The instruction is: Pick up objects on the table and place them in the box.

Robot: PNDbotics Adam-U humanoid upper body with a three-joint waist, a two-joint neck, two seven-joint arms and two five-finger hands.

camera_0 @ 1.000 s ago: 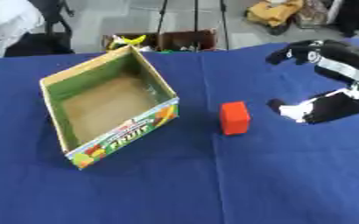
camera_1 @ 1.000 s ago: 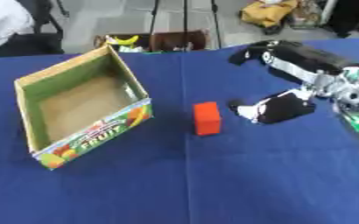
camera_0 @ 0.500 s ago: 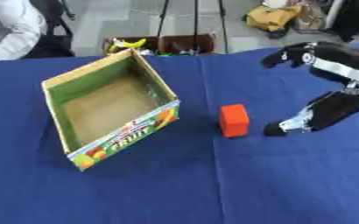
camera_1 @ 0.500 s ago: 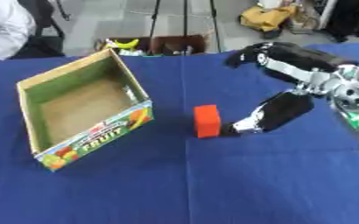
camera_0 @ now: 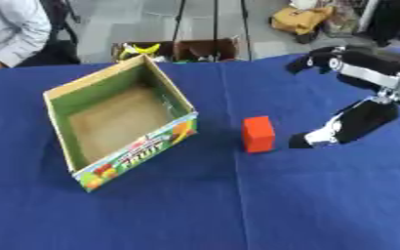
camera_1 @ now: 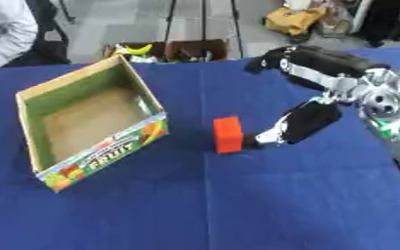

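Blue-clothed desk point(camera_0: 195, 205): open cardboard fruit box point(camera_0: 118, 122) left; small red block point(camera_0: 258, 134) centre; right robot hand point(camera_0: 323, 136) just right of block, finger spread indiscernible.

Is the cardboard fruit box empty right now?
Empty: the open cardboard fruit box shows only its bare brown floor. The red block stands outside on the blue tablecloth.

Box point(camera_0: 118, 127) on table point(camera_0: 237, 210) at left — block point(camera_0: 258, 134) to its right, right hand point(camera_0: 323, 136) just beside block.

blue tablecloth point(camera_0: 195, 205), grey floor point(camera_0: 144, 19), yellow bag point(camera_0: 295, 19)
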